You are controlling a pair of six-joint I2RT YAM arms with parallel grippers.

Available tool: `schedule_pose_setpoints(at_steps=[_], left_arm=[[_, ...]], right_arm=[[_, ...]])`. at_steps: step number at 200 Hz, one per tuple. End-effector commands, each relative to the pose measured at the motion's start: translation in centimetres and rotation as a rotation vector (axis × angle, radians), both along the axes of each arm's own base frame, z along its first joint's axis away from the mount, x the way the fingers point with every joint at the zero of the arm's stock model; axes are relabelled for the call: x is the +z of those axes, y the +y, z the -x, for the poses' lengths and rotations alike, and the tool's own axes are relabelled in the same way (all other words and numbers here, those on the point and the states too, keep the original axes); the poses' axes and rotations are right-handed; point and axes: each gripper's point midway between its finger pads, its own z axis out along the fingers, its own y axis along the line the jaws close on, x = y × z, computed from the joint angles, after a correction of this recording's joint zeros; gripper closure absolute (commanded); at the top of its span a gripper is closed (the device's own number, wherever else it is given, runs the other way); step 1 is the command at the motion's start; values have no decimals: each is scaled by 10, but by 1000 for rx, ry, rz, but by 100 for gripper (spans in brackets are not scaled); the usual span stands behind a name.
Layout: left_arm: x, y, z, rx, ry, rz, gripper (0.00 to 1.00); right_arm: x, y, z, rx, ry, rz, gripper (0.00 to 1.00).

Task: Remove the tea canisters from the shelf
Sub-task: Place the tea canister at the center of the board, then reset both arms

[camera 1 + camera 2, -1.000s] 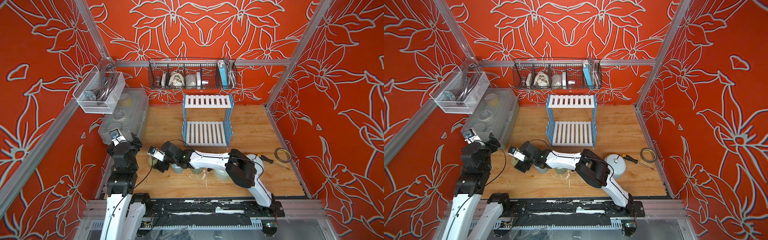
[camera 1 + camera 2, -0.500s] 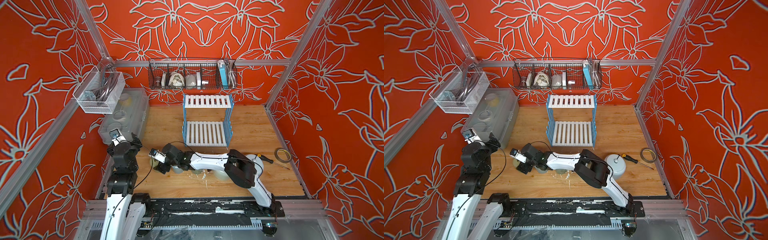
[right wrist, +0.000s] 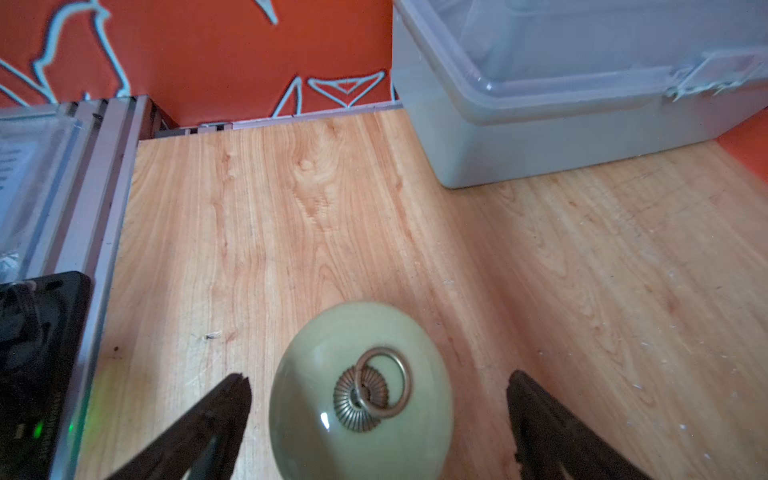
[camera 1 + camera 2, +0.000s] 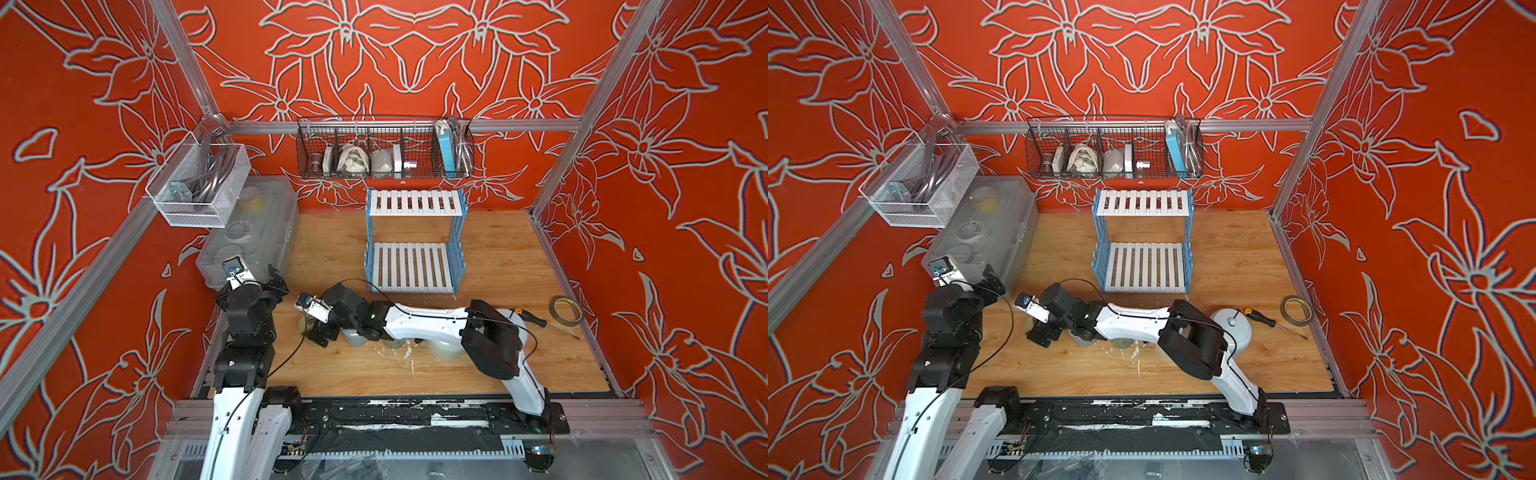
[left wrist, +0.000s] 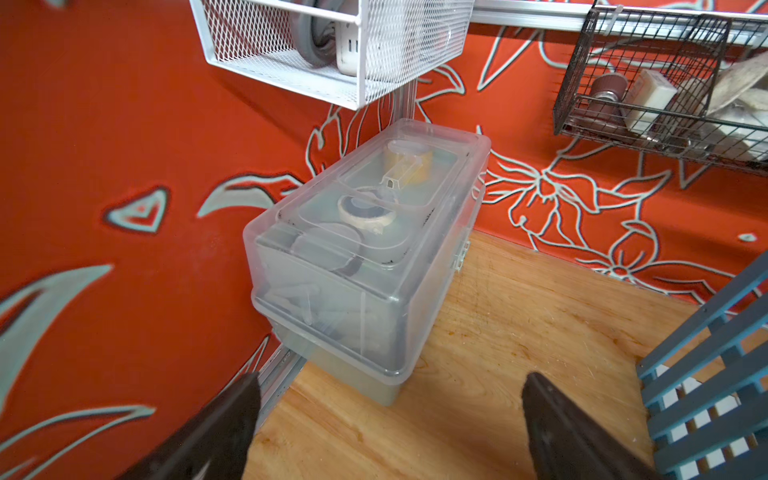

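The right gripper (image 3: 378,380) stands spread astride the olive canister (image 3: 307,374), which is upright on the table (image 3: 332,208) between its fingers and touches neither; a skewed withdrawal could clip the lid and topple it. Behind its wrist, other canisters (image 4: 445,352) sit under the arm, exposed to a low sweep. Beyond, the shelf (image 4: 411,266) is bare; the left gripper (image 5: 390,380) is spread, empty.

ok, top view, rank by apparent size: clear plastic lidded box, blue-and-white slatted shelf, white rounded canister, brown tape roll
1–2. Clear plastic lidded box and blue-and-white slatted shelf: look alike; the white mesh basket covers part of the box, so unranked.
3. White rounded canister, partly behind the right arm.
4. Brown tape roll.
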Motion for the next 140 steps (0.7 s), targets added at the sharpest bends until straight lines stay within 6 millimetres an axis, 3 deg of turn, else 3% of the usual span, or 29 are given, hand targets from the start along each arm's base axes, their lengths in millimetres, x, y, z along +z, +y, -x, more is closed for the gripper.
schedule_pose_setpoints(at_steps=[1,28,95,140], left_arm=[[1,-7,-2,-41,12,-2,2],[2,-17,-7,-101,16,37,2],[-5,-44,-19,-254,40,25,2],[-28,-60,-32,-350,71,35,2]], right_arm=[[39,-10,1,-24,-51,-62,1],[53,-28,-2,-54,-92,-52,1],[85,-91,-32,-214,-147,-57,1],[100,-146,-53,-318,-188,-35,1]])
